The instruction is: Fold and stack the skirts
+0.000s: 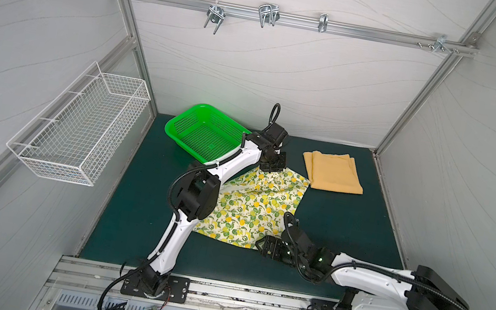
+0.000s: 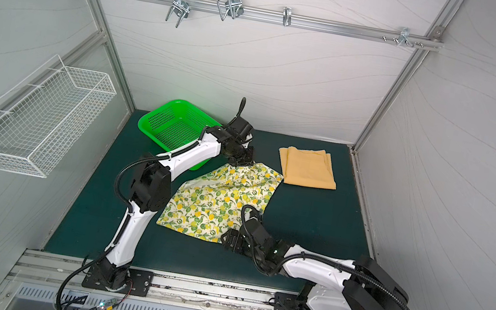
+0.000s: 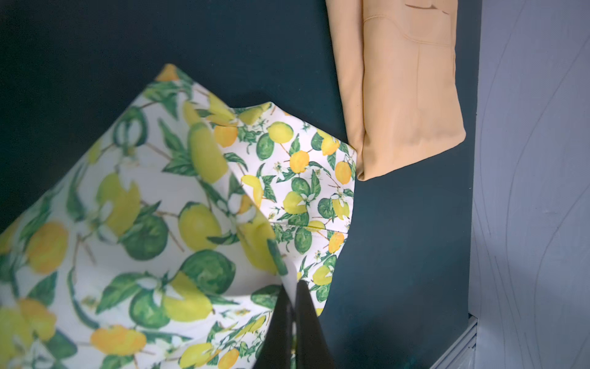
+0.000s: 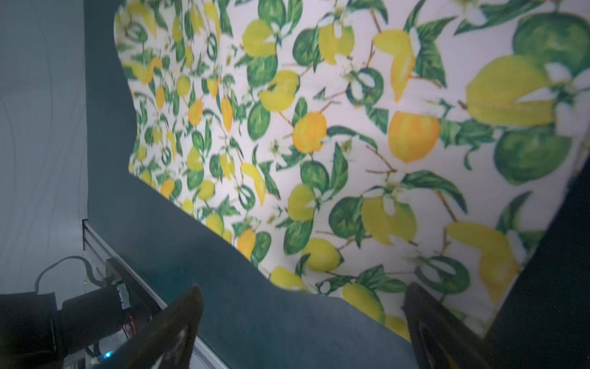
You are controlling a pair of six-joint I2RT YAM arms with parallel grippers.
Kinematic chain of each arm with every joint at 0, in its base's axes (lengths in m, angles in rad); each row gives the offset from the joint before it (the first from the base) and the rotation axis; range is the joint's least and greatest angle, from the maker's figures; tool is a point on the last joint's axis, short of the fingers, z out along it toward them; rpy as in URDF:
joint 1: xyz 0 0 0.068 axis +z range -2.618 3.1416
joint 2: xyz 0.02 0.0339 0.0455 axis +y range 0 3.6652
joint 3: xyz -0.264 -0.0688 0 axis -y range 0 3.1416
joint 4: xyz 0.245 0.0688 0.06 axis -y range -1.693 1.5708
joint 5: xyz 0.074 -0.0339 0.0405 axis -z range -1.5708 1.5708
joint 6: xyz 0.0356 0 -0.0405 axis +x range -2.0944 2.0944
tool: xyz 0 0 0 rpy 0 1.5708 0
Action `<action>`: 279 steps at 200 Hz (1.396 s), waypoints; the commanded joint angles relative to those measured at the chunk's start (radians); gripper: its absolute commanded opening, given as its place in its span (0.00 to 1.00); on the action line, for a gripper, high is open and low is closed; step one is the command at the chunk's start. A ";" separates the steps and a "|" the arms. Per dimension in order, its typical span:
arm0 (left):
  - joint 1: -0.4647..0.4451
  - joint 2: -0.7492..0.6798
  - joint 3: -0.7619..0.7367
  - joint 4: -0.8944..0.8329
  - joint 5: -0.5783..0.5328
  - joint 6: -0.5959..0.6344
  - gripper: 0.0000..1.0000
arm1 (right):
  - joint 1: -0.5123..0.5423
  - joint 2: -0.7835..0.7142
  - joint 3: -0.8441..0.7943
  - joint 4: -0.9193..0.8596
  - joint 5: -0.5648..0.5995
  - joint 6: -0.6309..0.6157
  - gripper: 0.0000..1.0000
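The cream lemon-print skirt (image 1: pixel 251 204) (image 2: pixel 221 199) lies spread on the dark green mat in both top views. Its far corner is lifted, and my left gripper (image 1: pixel 272 167) (image 2: pixel 240 161) is shut on it. In the left wrist view the two fingers pinch a fold of the printed cloth (image 3: pixel 143 207) at the gripper (image 3: pixel 292 286). My right gripper (image 1: pixel 262 244) (image 2: pixel 226 238) (image 4: pixel 303 297) stands open low at the skirt's near right corner. One of its fingers is over the hem (image 4: pixel 319 127) and the other over bare mat. The mustard-orange skirt (image 1: pixel 333 171) (image 2: pixel 308 168) (image 3: pixel 399 80) lies folded at the back right.
A green plastic basket (image 1: pixel 205 134) (image 2: pixel 176 126) sits at the back left, close behind the left arm. A white wire basket (image 1: pixel 78 129) hangs on the left wall. Metal hooks (image 1: pixel 268 14) hang from the rail above. Bare mat (image 1: pixel 346 232) shows to the right of the lemon skirt.
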 commanded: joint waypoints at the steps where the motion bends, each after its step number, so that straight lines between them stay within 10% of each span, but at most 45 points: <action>1: 0.048 -0.023 0.018 -0.072 -0.009 0.027 0.10 | 0.012 -0.061 0.047 -0.205 0.090 0.014 0.99; 51: 0.154 -0.153 -0.004 -0.134 -0.011 0.067 0.40 | -0.235 -0.239 0.222 -0.426 0.077 -0.251 0.99; 54: 0.157 -0.162 -0.004 -0.142 -0.011 0.070 0.53 | -0.260 -0.243 0.230 -0.428 0.063 -0.266 0.99; 74: 0.161 -0.225 -0.036 -0.182 -0.044 0.097 0.58 | -0.405 -0.212 0.284 -0.434 -0.025 -0.349 0.99; 80: 0.161 -0.251 -0.067 -0.181 -0.042 0.098 0.81 | -0.440 -0.186 0.304 -0.433 -0.052 -0.372 0.99; 108: 0.157 -0.403 -0.313 -0.103 -0.023 0.077 0.98 | -0.556 -0.031 0.387 -0.399 -0.156 -0.449 0.99; 194: 0.116 -0.791 -1.126 0.259 0.010 -0.060 0.99 | -0.606 0.347 0.551 -0.249 -0.327 -0.475 0.99; 279: 0.116 -0.721 -1.282 0.372 0.002 -0.089 0.99 | -0.606 0.489 0.448 -0.127 -0.330 -0.391 0.99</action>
